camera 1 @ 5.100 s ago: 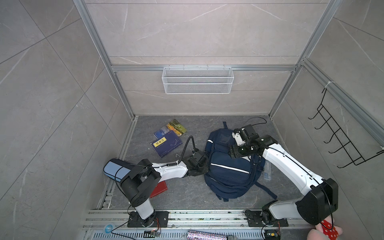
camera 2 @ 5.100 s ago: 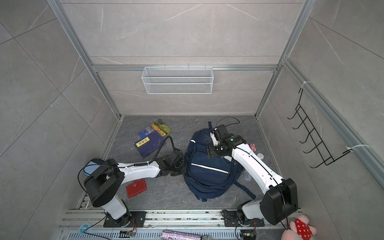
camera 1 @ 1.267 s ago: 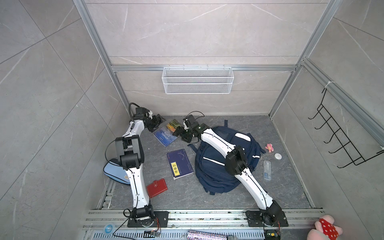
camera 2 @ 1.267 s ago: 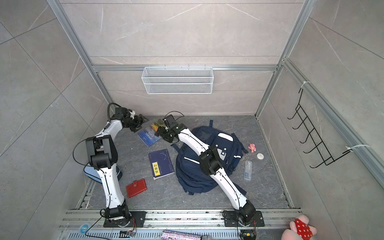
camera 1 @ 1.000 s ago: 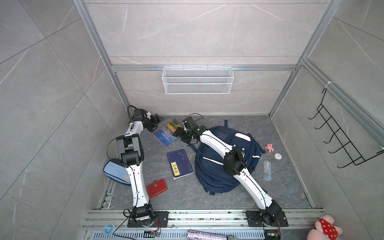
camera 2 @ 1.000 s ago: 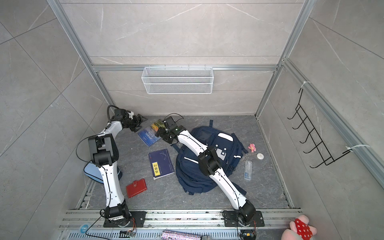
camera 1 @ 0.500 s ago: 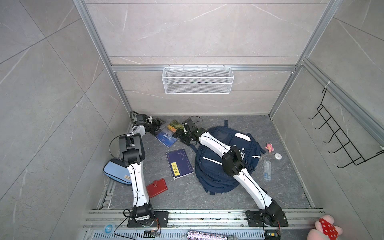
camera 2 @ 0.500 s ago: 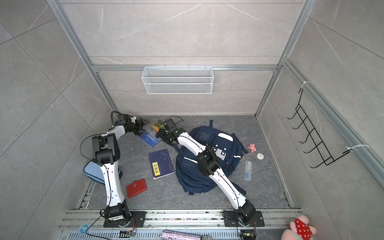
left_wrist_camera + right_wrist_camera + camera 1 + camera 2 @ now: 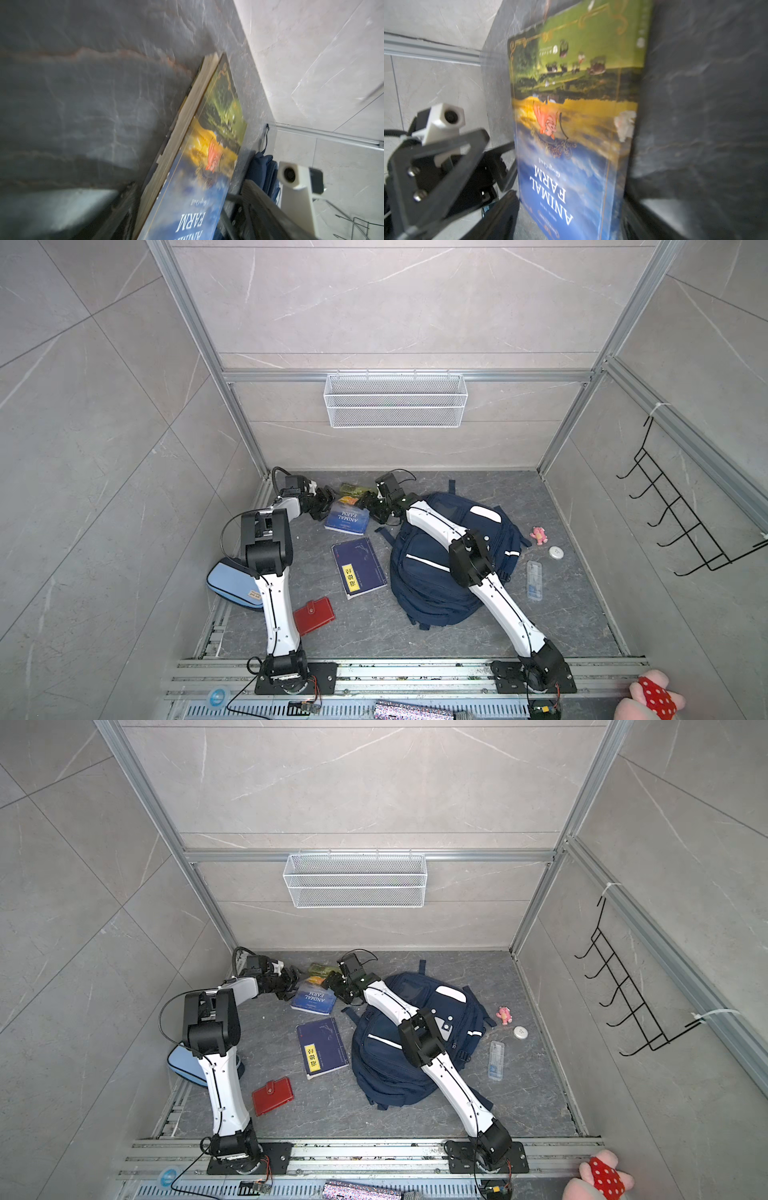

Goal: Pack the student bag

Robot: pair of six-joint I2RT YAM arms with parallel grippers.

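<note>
We log the student bag (image 9: 428, 576), soft navy fabric with white stripes and a pale patch, slumped flat on the grey stone-look surface (image 9: 561, 614) right of middle, its inside hidden from us. Just off its far left corner the glossy Animal Farm paperback (image 9: 347, 519) lies between the left pincer (image 9: 322, 506) and the right pincer (image 9: 373, 510); both are spread wide, but we cannot tell whether they grip it. Five seconds back both pincers worked at the bag; since then the flat navy notebook (image 9: 359, 568) has come forward to lie just beside it, and the white wire-mesh basket (image 9: 395, 406) hangs unchanged on the back wall.
</note>
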